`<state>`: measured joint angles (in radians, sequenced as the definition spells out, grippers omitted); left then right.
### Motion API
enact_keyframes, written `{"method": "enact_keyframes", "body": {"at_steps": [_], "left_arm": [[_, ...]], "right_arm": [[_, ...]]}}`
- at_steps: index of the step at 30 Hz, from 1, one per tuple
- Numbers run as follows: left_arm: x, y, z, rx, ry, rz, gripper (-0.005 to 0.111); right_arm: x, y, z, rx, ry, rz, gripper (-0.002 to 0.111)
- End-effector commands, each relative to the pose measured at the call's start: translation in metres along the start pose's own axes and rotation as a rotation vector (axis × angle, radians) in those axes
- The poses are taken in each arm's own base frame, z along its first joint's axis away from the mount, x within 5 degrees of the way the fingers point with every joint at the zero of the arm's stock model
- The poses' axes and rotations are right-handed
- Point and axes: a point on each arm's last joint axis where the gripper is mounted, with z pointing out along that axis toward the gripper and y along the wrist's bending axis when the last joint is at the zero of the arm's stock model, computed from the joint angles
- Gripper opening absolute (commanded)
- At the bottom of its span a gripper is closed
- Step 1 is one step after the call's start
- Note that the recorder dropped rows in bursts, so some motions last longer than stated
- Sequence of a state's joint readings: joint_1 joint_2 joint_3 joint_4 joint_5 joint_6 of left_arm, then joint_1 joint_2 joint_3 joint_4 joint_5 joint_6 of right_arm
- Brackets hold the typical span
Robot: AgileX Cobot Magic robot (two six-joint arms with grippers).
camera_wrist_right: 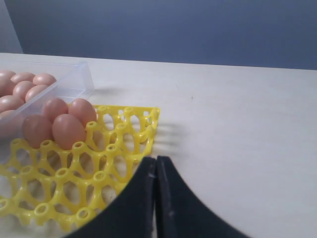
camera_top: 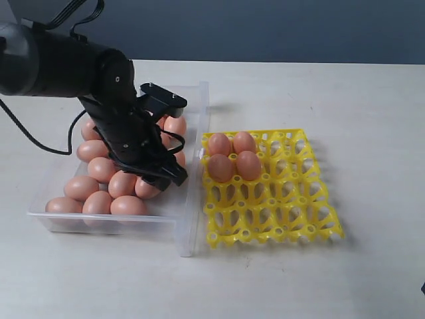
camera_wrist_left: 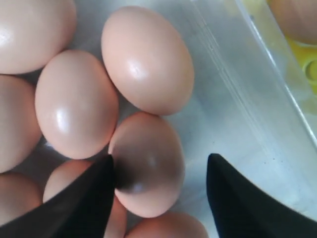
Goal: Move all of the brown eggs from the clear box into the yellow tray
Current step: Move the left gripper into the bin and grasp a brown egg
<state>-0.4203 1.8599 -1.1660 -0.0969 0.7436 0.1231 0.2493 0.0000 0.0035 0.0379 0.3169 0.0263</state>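
Observation:
The clear box [camera_top: 192, 222] on the left holds many brown eggs [camera_top: 99, 169]. My left gripper [camera_top: 174, 177] reaches down into it, open. In the left wrist view its jaws [camera_wrist_left: 162, 158] straddle one egg [camera_wrist_left: 148, 168]: one finger [camera_wrist_left: 94, 198] touches the egg's side, the other [camera_wrist_left: 237, 198] stands apart over the bare box floor [camera_wrist_left: 237, 114]. The yellow tray [camera_top: 285, 199] lies right of the box, with several eggs [camera_top: 234, 156] in its far-left cups. My right gripper [camera_wrist_right: 156, 159] hovers shut and empty near the tray's corner [camera_wrist_right: 64, 183].
The black left arm [camera_top: 66, 63] hangs over the box's far end, and its cable [camera_top: 40, 143] loops across the table on the left. Pale tabletop [camera_top: 358, 100] stretches right of the tray and in front of it. A blue wall stands behind.

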Motion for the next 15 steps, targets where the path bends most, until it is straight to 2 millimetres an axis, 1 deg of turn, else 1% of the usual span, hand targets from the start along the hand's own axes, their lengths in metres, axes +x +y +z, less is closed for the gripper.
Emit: {"method": "enact_keyframes", "body": {"at_steps": [1, 6, 8, 10, 12, 13, 14, 15], "left_arm": [[-0.001, 0.002, 0.009, -0.006, -0.001, -0.015, 0.054], [0.001, 0.003, 0.023, 0.001, 0.038, -0.024, 0.053], [0.001, 0.003, 0.024, 0.001, 0.038, -0.025, 0.047], [0.0, 0.002, 0.021, 0.001, 0.03, -0.024, 0.033], [0.0, 0.002, 0.017, -0.001, 0.02, -0.022, 0.015], [-0.001, 0.002, 0.014, -0.001, 0.011, -0.018, 0.009], [-0.002, 0.002, 0.007, -0.006, -0.01, -0.01, 0.001], [-0.002, 0.002, 0.002, -0.009, -0.024, -0.007, 0.001]], "right_arm": [[-0.002, 0.0, 0.0, -0.001, -0.015, -0.002, 0.001], [-0.002, 0.0, 0.0, -0.001, -0.015, -0.002, 0.001], [-0.002, 0.0, 0.0, -0.001, -0.015, -0.002, 0.001], [-0.002, 0.0, 0.0, -0.001, -0.015, -0.002, 0.001], [-0.002, 0.0, 0.0, -0.001, -0.015, -0.002, 0.001], [-0.002, 0.0, 0.0, -0.001, -0.015, -0.002, 0.001], [-0.002, 0.0, 0.0, -0.001, -0.015, -0.002, 0.001], [-0.002, 0.0, 0.0, -0.001, -0.015, -0.002, 0.001]]}}
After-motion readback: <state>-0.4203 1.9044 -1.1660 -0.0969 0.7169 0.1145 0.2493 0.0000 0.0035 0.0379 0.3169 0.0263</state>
